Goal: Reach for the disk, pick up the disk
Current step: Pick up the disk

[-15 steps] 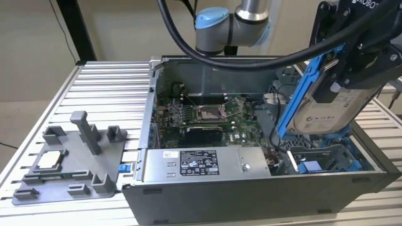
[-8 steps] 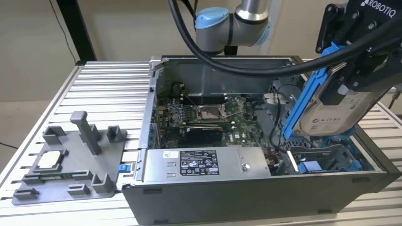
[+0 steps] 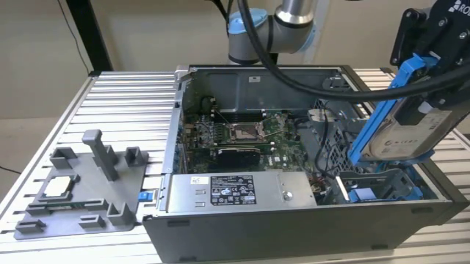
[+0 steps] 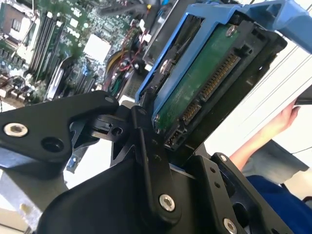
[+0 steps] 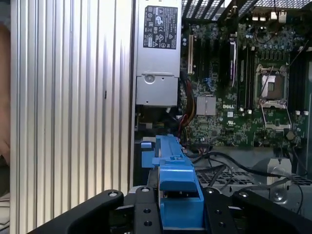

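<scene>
Disk (image 3: pixel 408 129) clenched in gripper (image 3: pixel 433 82), lifted above computer case (image 3: pixel 294 231); pickup done, steady hold needed.

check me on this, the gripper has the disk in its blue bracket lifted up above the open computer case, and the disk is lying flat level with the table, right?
Not quite. The gripper does hold the disk in its blue bracket above the open computer case, but the disk is not flat: the exterior view shows it tilted steeply, nearly on edge, its label facing sideways.
</scene>
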Motion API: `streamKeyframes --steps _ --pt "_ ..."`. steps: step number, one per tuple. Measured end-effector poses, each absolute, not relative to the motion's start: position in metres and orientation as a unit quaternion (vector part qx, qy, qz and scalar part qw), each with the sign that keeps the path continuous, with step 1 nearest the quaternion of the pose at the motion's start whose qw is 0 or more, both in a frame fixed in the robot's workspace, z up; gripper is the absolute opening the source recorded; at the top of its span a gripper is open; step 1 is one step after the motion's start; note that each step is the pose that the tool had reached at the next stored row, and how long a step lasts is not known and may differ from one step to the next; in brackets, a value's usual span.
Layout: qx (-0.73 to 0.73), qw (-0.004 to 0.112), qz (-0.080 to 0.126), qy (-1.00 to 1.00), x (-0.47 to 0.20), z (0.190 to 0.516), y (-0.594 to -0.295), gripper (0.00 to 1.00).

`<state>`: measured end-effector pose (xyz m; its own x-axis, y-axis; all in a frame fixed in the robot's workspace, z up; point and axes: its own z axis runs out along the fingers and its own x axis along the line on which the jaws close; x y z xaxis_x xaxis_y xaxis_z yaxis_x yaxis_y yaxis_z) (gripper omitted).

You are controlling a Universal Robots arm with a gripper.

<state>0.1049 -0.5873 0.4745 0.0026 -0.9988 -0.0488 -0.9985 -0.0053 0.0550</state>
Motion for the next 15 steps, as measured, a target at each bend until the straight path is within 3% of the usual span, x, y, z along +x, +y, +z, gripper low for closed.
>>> streamKeyframes --steps 15 --pt "0.708 0.002 -0.037 -0.705 0.120 0.470 -0.611 0.00"
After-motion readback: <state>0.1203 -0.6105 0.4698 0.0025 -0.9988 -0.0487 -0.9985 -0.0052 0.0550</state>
